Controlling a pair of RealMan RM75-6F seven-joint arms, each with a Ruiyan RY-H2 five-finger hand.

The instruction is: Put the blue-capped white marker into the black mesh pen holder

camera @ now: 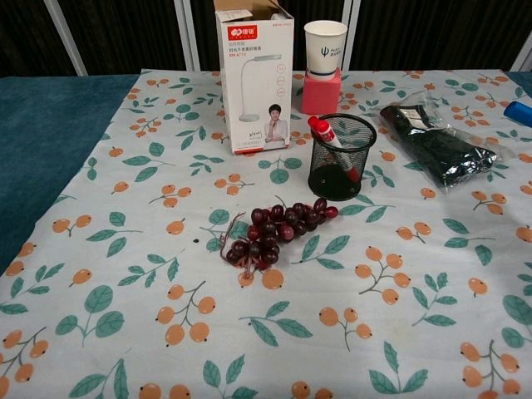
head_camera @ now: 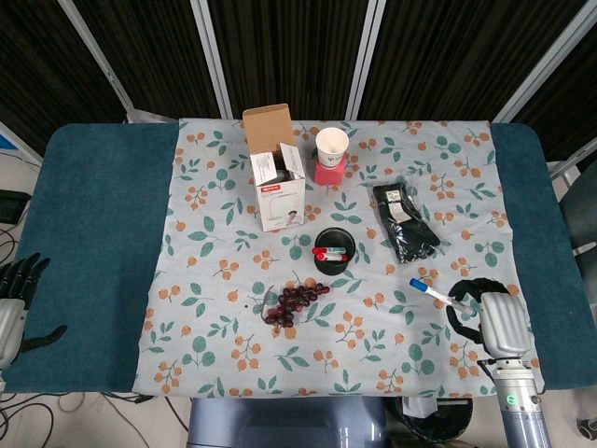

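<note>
Marker lies flat on the floral cloth near the table's right front, blue cap pointing up-left, white barrel running down-right until its tail meets the fingers of the right hand. In the chest view only a blue tip at the far right edge may be its cap; I cannot be sure.

The right hand rests palm down beside it, dark fingers curled toward the barrel's end. Whether they already pinch the marker or merely touch it cannot be told from above. The left hand sits at the table's left edge, fingers apart, holding nothing.

By my judgement the marker is light, stiff and smooth, round enough to roll on the cloth if nudged sideways. The best hold would be across the middle of the barrel, thumb against a finger, leaving the cap end free to lead into the holder.

Holder, black mesh, stands upright near the cloth's centre, well apart from the marker, with a red-capped pen leaning inside. It looks light and could tip if struck on the rim.

Around it: grapes just in front, a black packet to its right, a lamp box and a paper cup on a pink block behind.
</note>
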